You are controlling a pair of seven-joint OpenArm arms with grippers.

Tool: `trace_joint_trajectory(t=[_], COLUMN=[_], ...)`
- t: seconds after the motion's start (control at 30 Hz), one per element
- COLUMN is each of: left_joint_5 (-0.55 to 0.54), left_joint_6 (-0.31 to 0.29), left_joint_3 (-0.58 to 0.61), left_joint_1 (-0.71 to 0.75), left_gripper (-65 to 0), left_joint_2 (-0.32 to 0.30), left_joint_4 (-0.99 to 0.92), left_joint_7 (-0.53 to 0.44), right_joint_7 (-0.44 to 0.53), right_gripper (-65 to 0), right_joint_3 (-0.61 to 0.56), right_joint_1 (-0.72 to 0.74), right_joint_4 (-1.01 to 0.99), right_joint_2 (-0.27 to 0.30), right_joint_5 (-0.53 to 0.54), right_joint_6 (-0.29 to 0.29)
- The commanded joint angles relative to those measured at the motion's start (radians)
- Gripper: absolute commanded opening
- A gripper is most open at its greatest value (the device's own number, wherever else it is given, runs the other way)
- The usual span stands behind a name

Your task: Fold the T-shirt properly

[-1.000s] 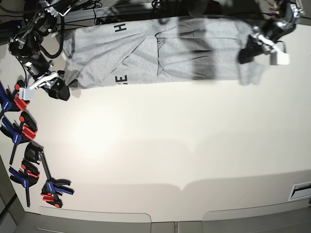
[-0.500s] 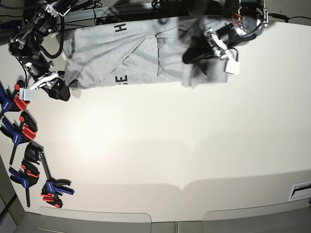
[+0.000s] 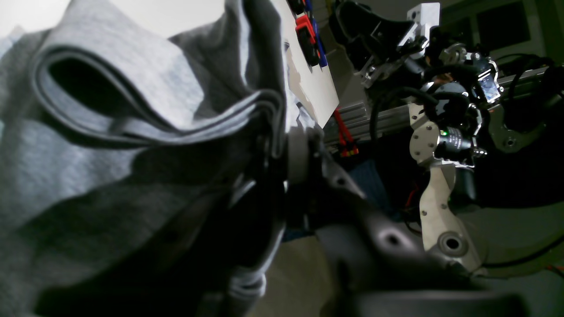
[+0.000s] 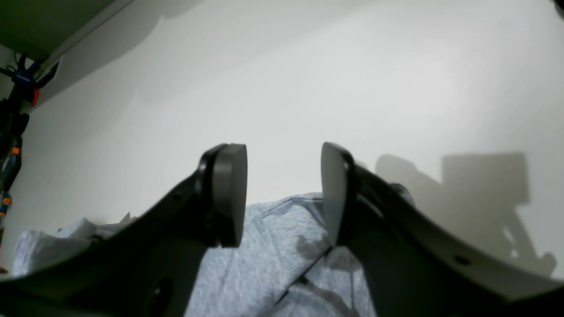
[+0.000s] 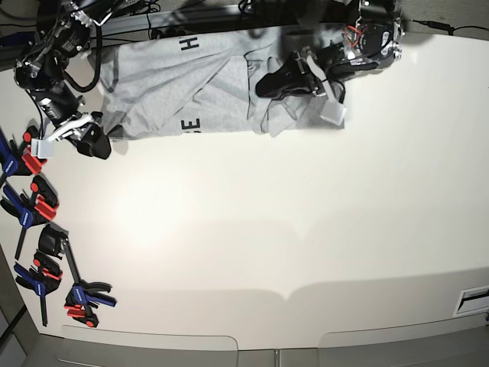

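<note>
The light grey T-shirt (image 5: 176, 84) lies along the far edge of the table, with black letters showing near its left end. Its right end is folded back toward the middle. My left gripper (image 5: 276, 82) hovers over that fold, and the left wrist view shows bunched layers of the T-shirt (image 3: 110, 88) pinched at my left gripper (image 3: 269, 145). My right gripper (image 5: 85, 139) stands open just off the shirt's left edge. In the right wrist view my right gripper (image 4: 283, 193) has nothing between its pads (image 4: 229, 193), and the T-shirt (image 4: 273, 264) lies just below them.
Several blue and red clamps (image 5: 34, 206) line the table's left edge, with more (image 5: 84, 298) nearer the front. The white table (image 5: 267, 229) stretches toward the front. Cables and a metal rail run behind the shirt. The other arm (image 3: 440, 132) shows in the left wrist view.
My left gripper has carried the shirt's right end leftward, from the far right to over the shirt's middle. The right arm has stayed in place.
</note>
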Motion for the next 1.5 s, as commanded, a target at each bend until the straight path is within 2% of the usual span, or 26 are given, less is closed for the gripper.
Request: trace_joint_trajectory(t=[0.0,0.07,0.1,0.23,0.43,0.57,0.67,0.77,0.8,0.93,1.07,1.17,1.23,1.47], left_joint_5=[-0.04,-0.062,-0.063,-0.053,0.217,0.335,0.417,0.504,0.523,0.628,0.794,0.896,0.924,0.918], left_joint_6=[-0.013,-0.013,-0.013,-0.013,-0.013,-0.013,-0.013,-0.013,-0.013,-0.013,-0.013,0.016,0.017,0.021], left_joint_3=[0.002,0.002,0.002,0.002,0.0,0.001,0.002,0.008,0.018,0.119,0.243,0.294,0.305,0.307], left_joint_1=[-0.008,-0.007,-0.007,-0.001,0.056,0.14,0.188,0.214,0.214,0.213,0.211,0.211,0.211,0.208], left_gripper=[-51.4,-38.0,-35.3,-35.1,-35.5,-40.2,-40.5,-40.5,-40.5,-40.4,-40.4,-40.4,-40.4,-40.4], left_joint_2=[0.0,0.0,0.0,-0.006,-0.054,-0.114,-0.14,-0.142,-0.142,-0.142,-0.142,-0.142,-0.142,-0.142], left_joint_4=[0.021,0.027,0.037,0.146,0.415,0.513,0.515,0.515,0.515,0.508,0.492,0.489,0.486,0.386], left_joint_7=[-0.01,0.004,0.015,0.051,0.047,0.036,-0.028,-0.118,-0.121,-0.134,-0.209,-0.257,-0.264,-0.264], right_joint_7=[0.023,0.023,0.023,0.023,0.023,0.023,0.023,0.023,0.024,0.024,0.027,0.027,0.027,0.027], right_gripper=[-39.1,-39.1,-39.1,-39.1,-39.1,-39.1,-39.1,-39.1,-39.1,-39.1,-39.1,-39.1,-39.1,-39.1], right_joint_3=[0.003,0.003,0.003,0.003,0.003,0.003,0.003,0.003,0.003,0.003,0.003,0.003,0.003,0.003], right_joint_1=[0.011,0.011,0.011,0.011,0.011,0.011,0.011,0.011,0.011,0.011,0.011,0.011,0.011,0.011], right_joint_4=[0.017,0.017,0.017,0.017,0.017,0.017,0.017,0.017,0.017,0.017,0.017,0.017,0.017,0.017], right_joint_2=[0.016,0.016,0.016,0.016,0.016,0.016,0.016,0.016,0.016,0.016,0.016,0.016,0.016,0.016], right_joint_5=[0.028,0.028,0.028,0.028,0.028,0.029,0.034,0.035,0.035,0.035,0.035,0.035,0.035,0.035], right_joint_6=[0.014,0.014,0.014,0.014,0.014,0.014,0.014,0.014,0.014,0.014,0.014,0.014,0.014,0.014])
